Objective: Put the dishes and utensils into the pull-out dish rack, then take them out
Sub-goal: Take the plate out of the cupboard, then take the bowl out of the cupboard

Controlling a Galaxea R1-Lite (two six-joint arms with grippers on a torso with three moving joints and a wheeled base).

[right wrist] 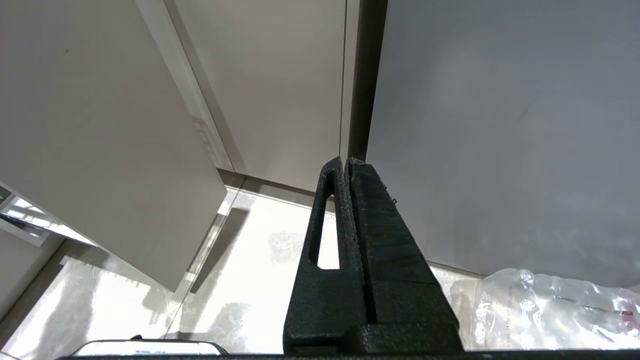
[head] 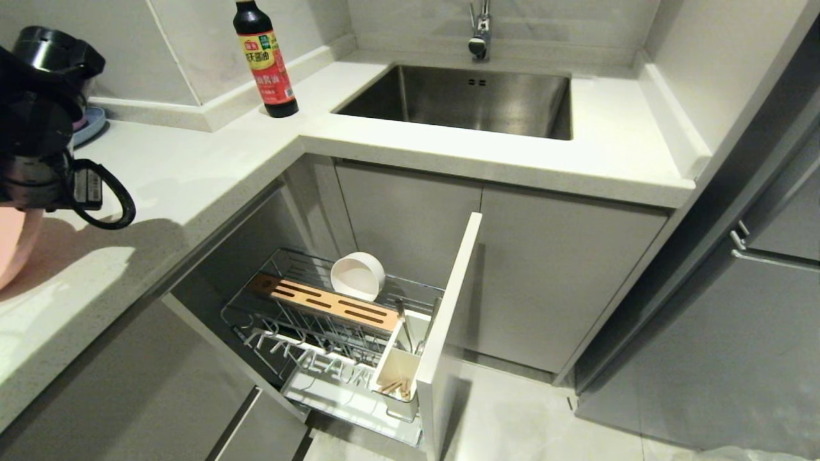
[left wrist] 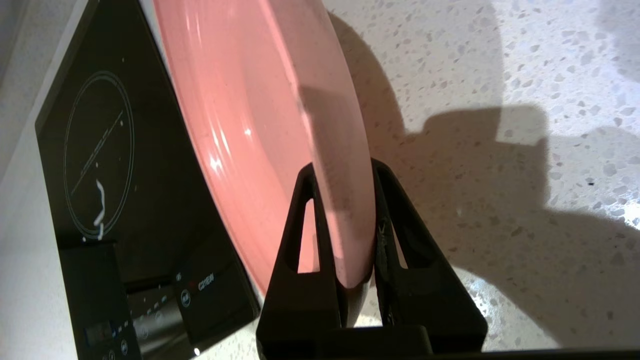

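Pink oval plate [left wrist: 260,130] sits clamped on edge in my left gripper [left wrist: 345,235] above the countertop [head: 192,173]; I judge loading underway, next lowering it into the pull-out dish rack [head: 333,320] slots.

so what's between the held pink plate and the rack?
Head view: only bare white countertop and its edge lie between the pink plate and the pull-out dish rack.

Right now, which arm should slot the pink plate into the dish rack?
Left. The left claw is already shut on the pink plate's rim above the countertop, beside the pulled-out dish rack. The right claw is shut and empty, pointing at cabinet fronts near the floor.
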